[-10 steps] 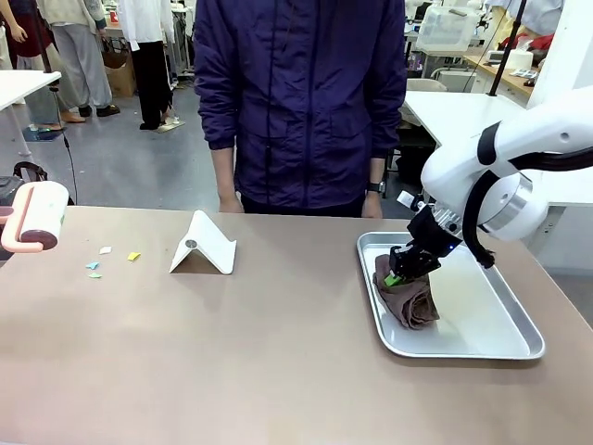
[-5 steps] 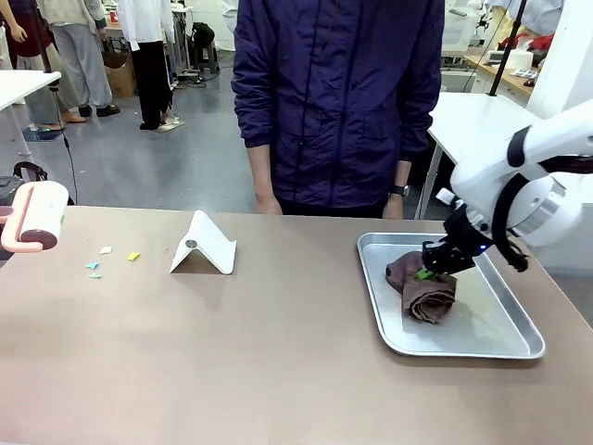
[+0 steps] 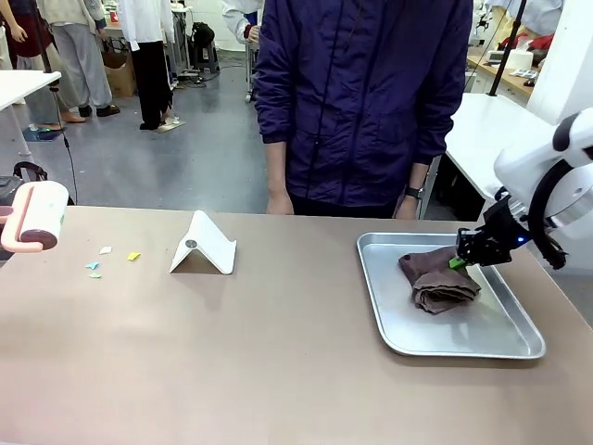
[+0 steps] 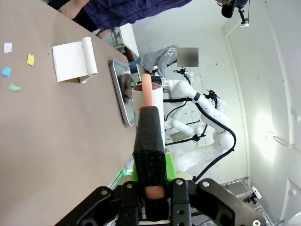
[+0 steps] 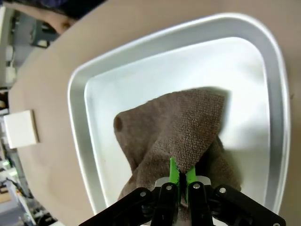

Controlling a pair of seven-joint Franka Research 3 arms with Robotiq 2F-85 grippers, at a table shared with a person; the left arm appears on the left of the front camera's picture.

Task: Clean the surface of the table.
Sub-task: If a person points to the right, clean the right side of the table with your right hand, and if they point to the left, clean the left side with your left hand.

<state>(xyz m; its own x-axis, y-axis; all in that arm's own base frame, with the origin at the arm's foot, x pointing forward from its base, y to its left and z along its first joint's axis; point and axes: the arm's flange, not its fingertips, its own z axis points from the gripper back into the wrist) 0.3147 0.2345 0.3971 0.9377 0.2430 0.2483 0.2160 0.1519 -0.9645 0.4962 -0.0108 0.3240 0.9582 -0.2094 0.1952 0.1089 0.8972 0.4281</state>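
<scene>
Right hand (image 3: 460, 263) has shifted from the tray's middle to its right half, dragging the brown cloth (image 3: 437, 284) along; person has stepped right too. Table (image 3: 278, 362) runs under the tray (image 3: 369, 287) and well to its left, apparently unwiped. Right hand pinches a cloth fold, so lift-out looks next. Left hand (image 4: 150, 176) clamps a lint roller (image 4: 149, 132) far left of the tray; paper scraps (image 3: 111, 258) lie that side too.

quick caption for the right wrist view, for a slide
Right claw shut on a fold of the brown cloth lying in the metal tray on the tan table.
</scene>
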